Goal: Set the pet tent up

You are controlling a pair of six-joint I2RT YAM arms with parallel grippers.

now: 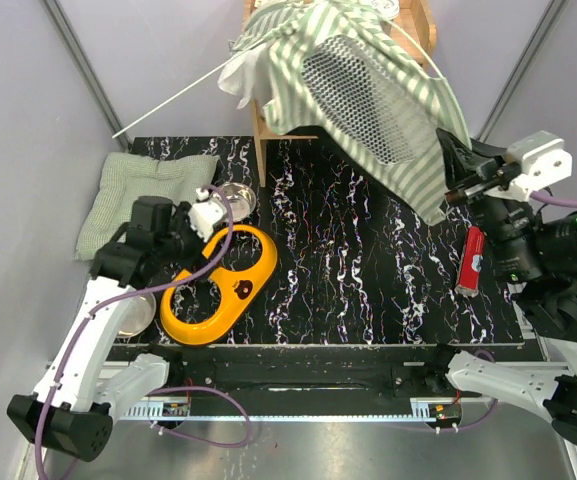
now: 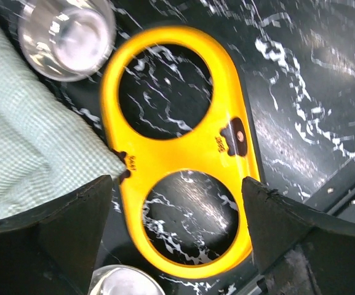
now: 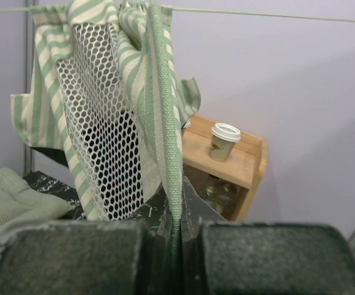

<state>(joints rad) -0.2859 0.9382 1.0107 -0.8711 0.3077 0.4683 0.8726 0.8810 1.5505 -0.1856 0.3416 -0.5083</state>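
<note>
Right hand pinches pet tent; left hand wide, over bowl holder.

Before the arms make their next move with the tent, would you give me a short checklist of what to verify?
1. Grip: ok, the right gripper is shut on the striped hem of the tent.
2. Free helper: ok, the left gripper is open and empty above the bowl holder.
3. Fabric free: ok, it hangs clear of the shelf.
4. Frame threaded: cannot tell; one pole sticks out left of the fabric.
5. Landing spot: not ok, a red item lies on the table beside the right arm.
</note>
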